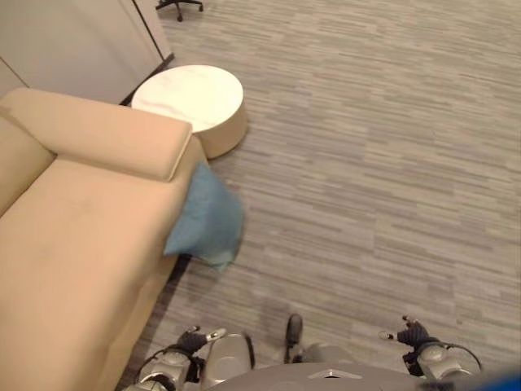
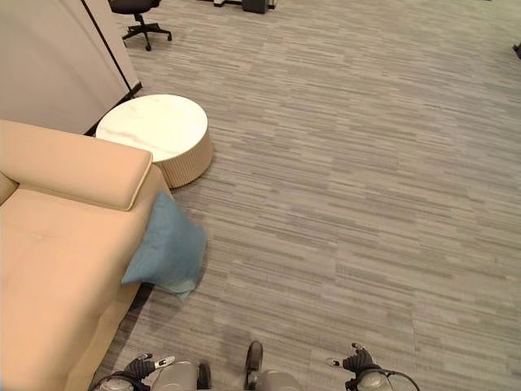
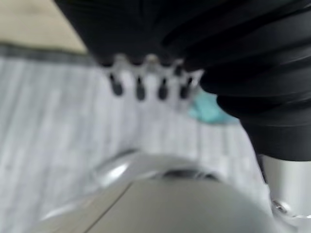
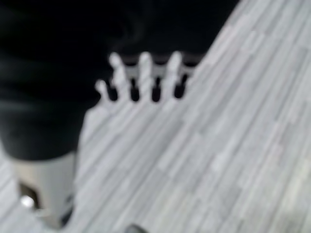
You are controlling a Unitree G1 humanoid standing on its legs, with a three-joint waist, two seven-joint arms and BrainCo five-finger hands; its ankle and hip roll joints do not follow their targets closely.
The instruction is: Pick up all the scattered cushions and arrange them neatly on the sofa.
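Observation:
A blue cushion [image 1: 207, 216] stands on the grey floor, leaning against the outer end of the beige sofa [image 1: 73, 236] below its armrest. A corner of the blue cushion [image 3: 209, 109] also shows past my left hand's fingers [image 3: 141, 87]. My left hand [image 1: 195, 338] hangs low at my side near the sofa's front corner, well short of the cushion, fingers relaxed and empty. My right hand [image 1: 411, 334] hangs over bare floor on the other side, its fingers [image 4: 146, 80] loose with nothing in them.
A round white low table [image 1: 191, 98] stands just beyond the sofa's armrest. A black office chair [image 2: 138, 20] is farther back by a light wall panel [image 2: 49, 65]. Grey striped carpet [image 1: 366, 163] stretches to the right.

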